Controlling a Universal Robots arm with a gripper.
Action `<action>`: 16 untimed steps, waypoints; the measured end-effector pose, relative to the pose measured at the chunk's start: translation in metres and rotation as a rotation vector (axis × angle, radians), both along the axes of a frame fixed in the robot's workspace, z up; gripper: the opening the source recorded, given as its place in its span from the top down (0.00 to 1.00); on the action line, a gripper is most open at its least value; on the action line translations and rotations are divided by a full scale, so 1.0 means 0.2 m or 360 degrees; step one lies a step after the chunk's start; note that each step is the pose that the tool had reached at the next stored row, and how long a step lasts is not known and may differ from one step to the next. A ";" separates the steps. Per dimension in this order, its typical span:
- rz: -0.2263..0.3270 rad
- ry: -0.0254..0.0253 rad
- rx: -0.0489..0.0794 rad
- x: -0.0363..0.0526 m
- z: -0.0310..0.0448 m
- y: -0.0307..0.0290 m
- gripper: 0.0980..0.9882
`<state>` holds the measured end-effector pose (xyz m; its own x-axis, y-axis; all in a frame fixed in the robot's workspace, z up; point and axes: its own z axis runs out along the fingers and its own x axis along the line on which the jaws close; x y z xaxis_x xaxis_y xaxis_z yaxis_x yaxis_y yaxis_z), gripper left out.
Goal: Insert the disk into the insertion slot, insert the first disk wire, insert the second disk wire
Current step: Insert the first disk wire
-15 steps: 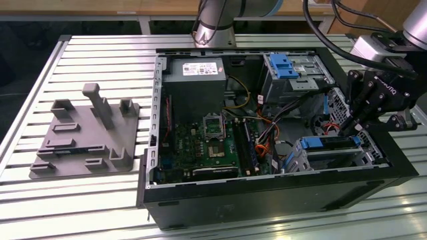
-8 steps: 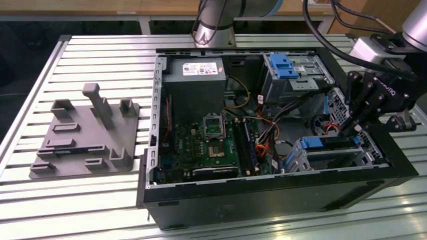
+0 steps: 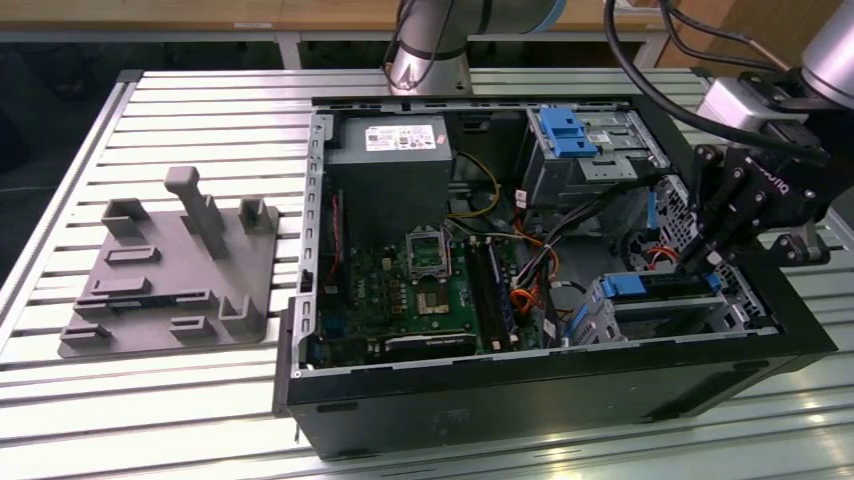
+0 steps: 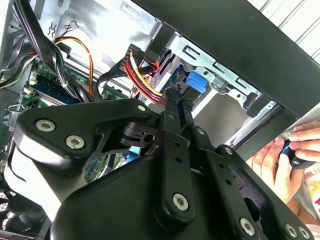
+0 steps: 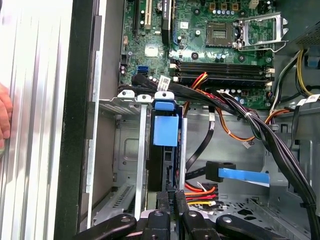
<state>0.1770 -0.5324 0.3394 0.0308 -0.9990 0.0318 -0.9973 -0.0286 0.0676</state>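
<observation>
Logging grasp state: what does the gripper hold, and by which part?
The gripper seems to pinch the red-and-yellow disk wire at its connector end; contact partly hidden.

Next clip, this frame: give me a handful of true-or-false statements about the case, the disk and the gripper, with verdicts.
1. The computer case lies open, with its motherboard showing. True.
2. The gripper hangs outside the case. False: it reaches inside, beside the insertion slot.
3. The disk sits in the insertion slot. True.
4. The disk's carrier bracket is red. False: it is blue.
5. A person's hand shows in the second wrist view. True.
</observation>
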 end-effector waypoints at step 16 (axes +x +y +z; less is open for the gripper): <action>-0.0003 -0.00001 0.0000 0.000 -0.021 -0.003 0.93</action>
<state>0.1770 -0.5330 0.3352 0.0287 -0.9991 0.0319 -0.9974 -0.0265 0.0676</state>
